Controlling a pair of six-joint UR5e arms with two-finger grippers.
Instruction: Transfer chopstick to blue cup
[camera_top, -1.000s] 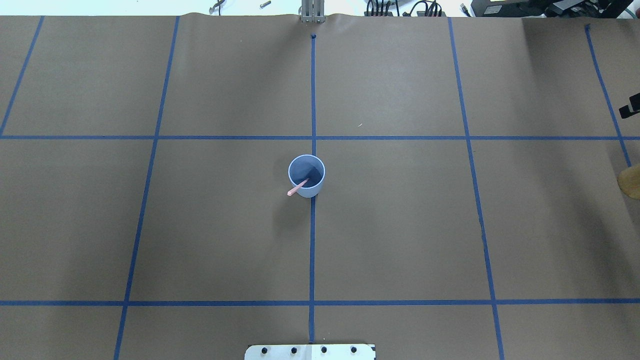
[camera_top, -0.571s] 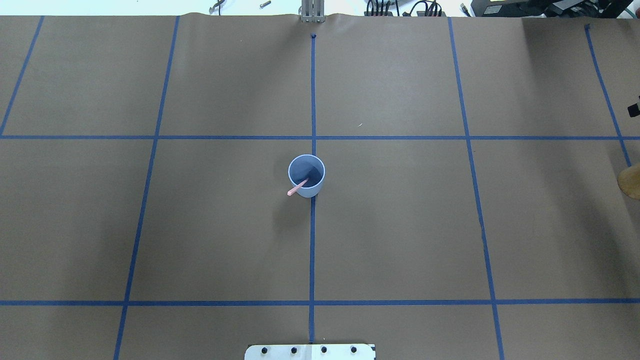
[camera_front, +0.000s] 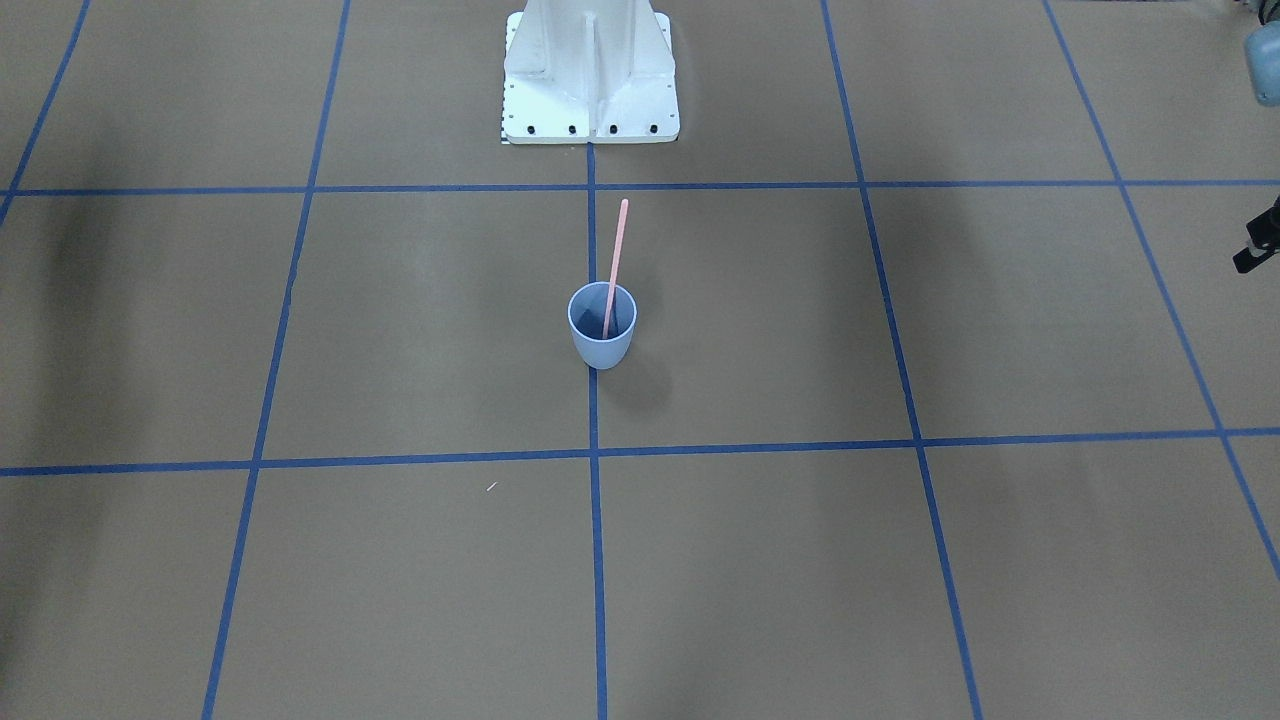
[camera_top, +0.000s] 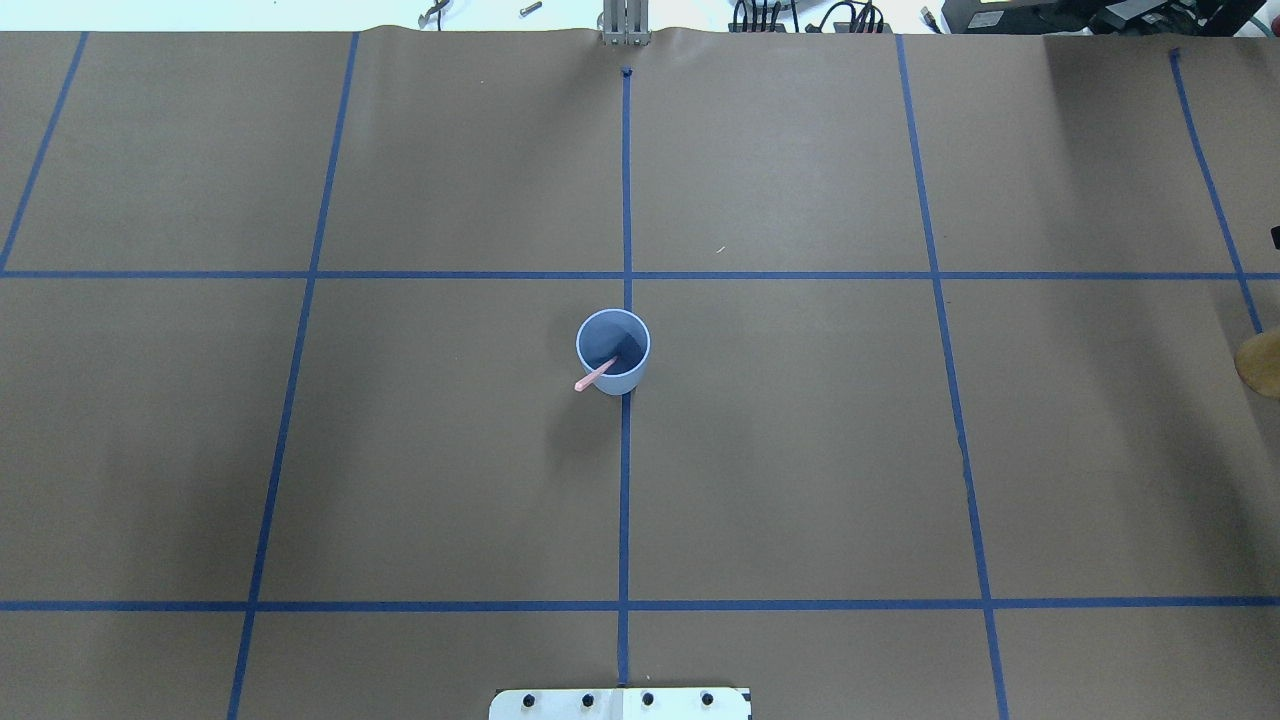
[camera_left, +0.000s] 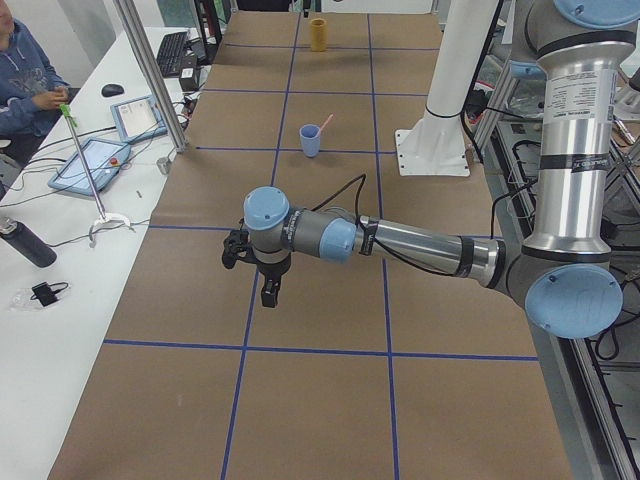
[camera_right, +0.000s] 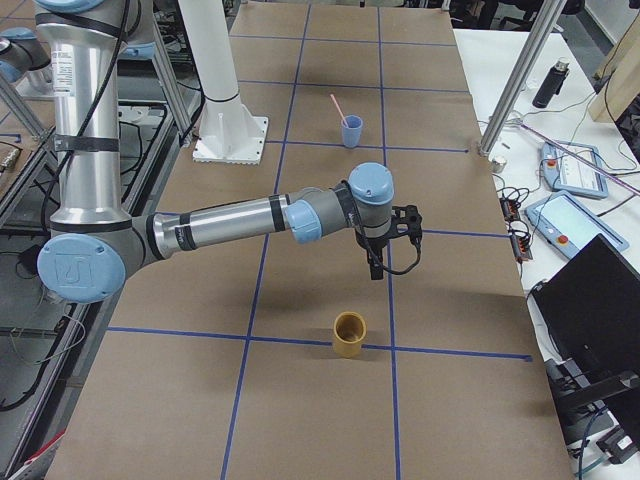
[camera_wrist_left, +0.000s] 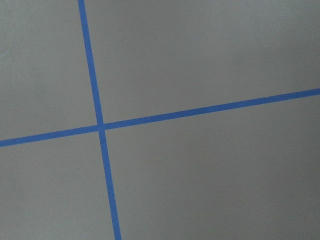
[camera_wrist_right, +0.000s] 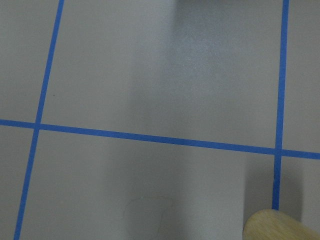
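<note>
- Base plate (camera_top: 620, 703): white, bolted, at the near edge of the table.
- Table (camera_top: 800, 450): brown paper cover with a blue tape grid.
- Blue cup (camera_top: 626, 379): upright at the table's centre, on the middle tape line.
- Chopstick (camera_top: 595, 376): pink. It stands inside the blue cup, its upper end leaning over the rim toward the robot and its left.
- Left gripper (camera_left: 270, 292): over the table's left end, fingers pointing down, well apart from the blue cup. Cannot tell whether the fingers are apart or together.
- Right gripper (camera_right: 375, 268): over the right end, near the yellow cup (camera_right: 350, 335), which stands upright. Finger state cannot be told.
- Cables (camera_top: 800, 15): beyond the far edge.
</note>
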